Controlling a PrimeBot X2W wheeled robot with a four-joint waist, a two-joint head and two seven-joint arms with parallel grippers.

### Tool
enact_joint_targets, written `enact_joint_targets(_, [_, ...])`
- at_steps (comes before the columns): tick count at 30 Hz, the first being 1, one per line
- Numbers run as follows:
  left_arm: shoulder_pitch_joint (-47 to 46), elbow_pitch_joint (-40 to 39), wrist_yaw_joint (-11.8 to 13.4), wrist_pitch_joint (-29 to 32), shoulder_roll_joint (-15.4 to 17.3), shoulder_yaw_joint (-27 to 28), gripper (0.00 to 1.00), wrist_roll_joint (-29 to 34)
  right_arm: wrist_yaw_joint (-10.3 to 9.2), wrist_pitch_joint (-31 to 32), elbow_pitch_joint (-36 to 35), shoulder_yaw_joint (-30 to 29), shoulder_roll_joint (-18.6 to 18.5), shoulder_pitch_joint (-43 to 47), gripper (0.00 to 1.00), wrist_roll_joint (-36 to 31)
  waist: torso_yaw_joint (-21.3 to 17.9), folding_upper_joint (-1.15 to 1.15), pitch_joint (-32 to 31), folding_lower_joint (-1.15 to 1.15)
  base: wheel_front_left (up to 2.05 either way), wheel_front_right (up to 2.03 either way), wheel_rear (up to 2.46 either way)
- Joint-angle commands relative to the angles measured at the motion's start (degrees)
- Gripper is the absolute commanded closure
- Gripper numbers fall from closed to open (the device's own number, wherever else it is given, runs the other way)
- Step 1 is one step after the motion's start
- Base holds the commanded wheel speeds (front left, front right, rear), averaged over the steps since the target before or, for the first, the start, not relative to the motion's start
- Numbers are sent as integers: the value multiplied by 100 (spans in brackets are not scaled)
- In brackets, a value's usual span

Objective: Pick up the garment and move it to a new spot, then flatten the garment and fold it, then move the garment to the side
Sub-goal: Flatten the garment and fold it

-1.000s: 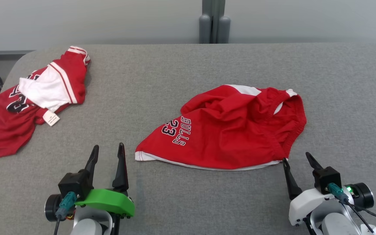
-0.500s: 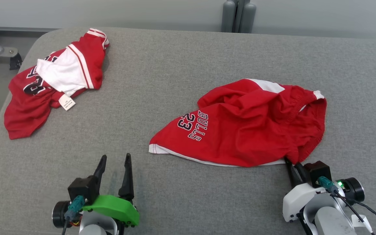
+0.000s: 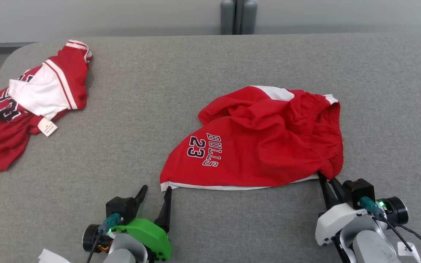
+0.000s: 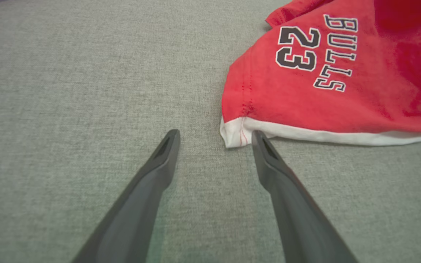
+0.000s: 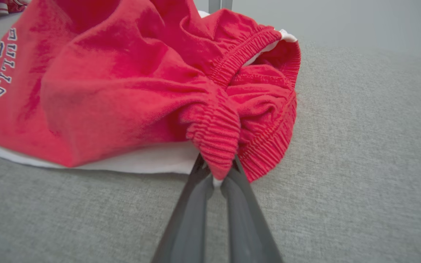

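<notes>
One crumpled pair of red Bulls 23 shorts (image 3: 265,146) lies right of centre on my grey fabric tabletop (image 3: 152,91); right gripper (image 3: 326,178) pinches its near-right waistband, left gripper (image 3: 156,188) gapes at the near-left hem.

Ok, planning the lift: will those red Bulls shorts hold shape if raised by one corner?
Probably floppy: the red fabric Bulls shorts lie crumpled in soft folds. They'd likely hang from the elastic waistband pinched in the right hand. The grey woven tabletop looks grippy; dragging may bunch them.
</notes>
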Motion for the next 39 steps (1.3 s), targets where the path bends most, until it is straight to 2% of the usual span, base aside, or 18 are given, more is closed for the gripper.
enact_joint_targets(1, [-144, 58, 4, 5, 23, -29, 0, -81, 1, -17, -43, 15, -21, -39, 100, 33, -105, 0, 69, 0, 0, 0, 0])
enact_joint_targets(5, [-247, 187, 5, 5, 22, -171, 0, -148, 1, -17, -59, 68, -20, -73, 100, 90, -178, 0, 108, 0, 0, 0, 0])
enact_joint_targets(6, [-281, 265, -14, 5, 22, -251, 4, -166, 1, -17, -66, 84, -20, -85, 100, 124, -199, 0, 112, 0, 0, 0, 0])
enact_joint_targets(7, [-296, 344, -29, 7, 23, -308, 20, -178, 1, -17, -73, 94, -21, -91, 100, 141, -214, 0, 114, 0, 0, 0, 0])
enact_joint_targets(8, [-306, 422, -52, 10, 21, -380, 53, -204, 1, -17, -89, 101, -21, -96, 100, 148, -233, 0, 115, 0, 0, 0, 0])
enact_joint_targets(9, [-320, 468, -56, 12, 21, -419, 58, -235, 1, -17, -103, 98, -21, -99, 100, 158, -244, 0, 116, 0, 0, 0, 0])
enact_joint_targets(10, [-342, 484, -64, 13, 14, -455, 76, -241, 1, -17, -121, 91, -20, -101, 100, 172, -256, 0, 117, 0, 0, 0, 0])
enact_joint_targets(12, [-388, 347, -45, 8, 13, -413, 100, -244, 1, -17, -168, 69, -20, -99, 100, 176, -269, 0, 116, 0, 0, 0, 0])
enact_joint_targets(19, [-203, -295, -4, 4, 54, -104, 100, 31, 1, -17, -475, 38, -20, -14, 100, 417, -306, 0, -38, 0, 0, 0, 0])
enact_joint_targets(26, [-55, -1549, -11, 3, 113, 382, 100, 415, 1, -17, -1250, 177, -58, 129, 100, 937, -393, 0, -505, 0, 0, 0, 0])
enact_joint_targets(33, [-39, -2957, -65, 3, 94, 693, 100, 653, 1, 40, -2490, 482, -463, 288, 100, 1500, -582, 0, -1019, 0, 0, 0, 0])
enact_joint_targets(39, [-417, -4357, -104, 4, 279, 726, 100, 996, 1, 491, -4188, 393, -833, 406, 100, 1643, -732, 0, -1153, 0, 0, 0, 0])
